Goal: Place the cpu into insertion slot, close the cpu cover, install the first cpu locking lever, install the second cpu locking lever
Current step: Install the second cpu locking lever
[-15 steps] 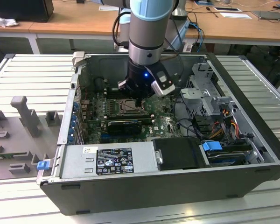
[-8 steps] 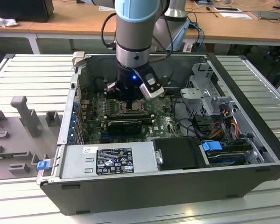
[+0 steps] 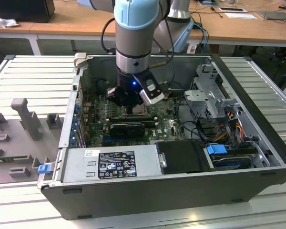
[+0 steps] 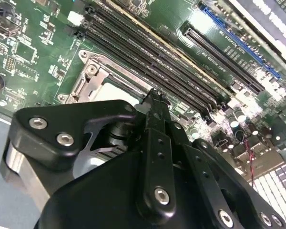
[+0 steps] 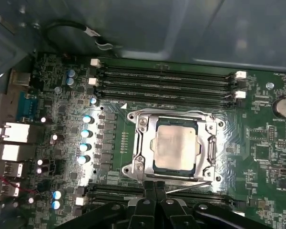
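Reaching down into the open computer case (image 3: 62, 138), the gripper (image 5: 156, 188) hangs just beside the insertion slot (image 5: 133, 143), its fingers (image 5: 149, 191) pressed together on nothing. The cpu (image 5: 176, 148) lies seated in that slot, the cpu cover (image 5: 210, 145) closed flat around it, beside the memory slots (image 5: 167, 83).

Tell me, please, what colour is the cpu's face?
Pale beige-silver; the cpu shows best in the first wrist view.
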You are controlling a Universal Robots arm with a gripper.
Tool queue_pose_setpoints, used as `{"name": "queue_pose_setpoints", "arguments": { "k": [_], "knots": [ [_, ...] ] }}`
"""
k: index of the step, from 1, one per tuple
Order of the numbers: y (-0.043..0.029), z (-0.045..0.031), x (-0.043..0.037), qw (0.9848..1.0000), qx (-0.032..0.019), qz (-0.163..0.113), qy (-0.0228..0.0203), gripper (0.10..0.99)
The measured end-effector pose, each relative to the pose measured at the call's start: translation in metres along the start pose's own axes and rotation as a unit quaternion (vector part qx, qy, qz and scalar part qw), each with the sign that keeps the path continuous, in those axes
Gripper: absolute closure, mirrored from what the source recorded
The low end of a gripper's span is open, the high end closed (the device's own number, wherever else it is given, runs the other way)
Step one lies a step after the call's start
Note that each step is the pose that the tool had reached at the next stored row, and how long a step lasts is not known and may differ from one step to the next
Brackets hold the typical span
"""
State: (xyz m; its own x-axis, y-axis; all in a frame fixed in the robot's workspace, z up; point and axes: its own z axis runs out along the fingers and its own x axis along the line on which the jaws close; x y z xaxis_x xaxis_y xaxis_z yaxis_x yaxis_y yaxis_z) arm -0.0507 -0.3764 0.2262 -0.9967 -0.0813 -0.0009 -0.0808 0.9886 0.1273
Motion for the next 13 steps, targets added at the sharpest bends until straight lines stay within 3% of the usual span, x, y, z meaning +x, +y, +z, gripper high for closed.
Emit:
{"name": "queue_pose_setpoints", "arguments": {
  "k": [1, 3, 8, 11, 13],
  "knots": [
    [-0.0006, 0.0022, 0.0012, 1.0000, -0.0027, 0.000, -0.0001, 0.980],
    [-0.0024, 0.0024, 0.0059, 0.9999, -0.0133, -0.001, -0.0010, 0.980],
    [-0.0097, 0.0017, 0.0114, 0.9998, -0.0222, -0.001, -0.0018, 0.980],
    [-0.0124, 0.0014, 0.0151, 0.9995, -0.0314, -0.002, -0.0023, 0.980],
    [-0.0142, 0.0042, 0.0170, 0.9990, -0.0446, -0.007, -0.0026, 0.980]
  ]
}}
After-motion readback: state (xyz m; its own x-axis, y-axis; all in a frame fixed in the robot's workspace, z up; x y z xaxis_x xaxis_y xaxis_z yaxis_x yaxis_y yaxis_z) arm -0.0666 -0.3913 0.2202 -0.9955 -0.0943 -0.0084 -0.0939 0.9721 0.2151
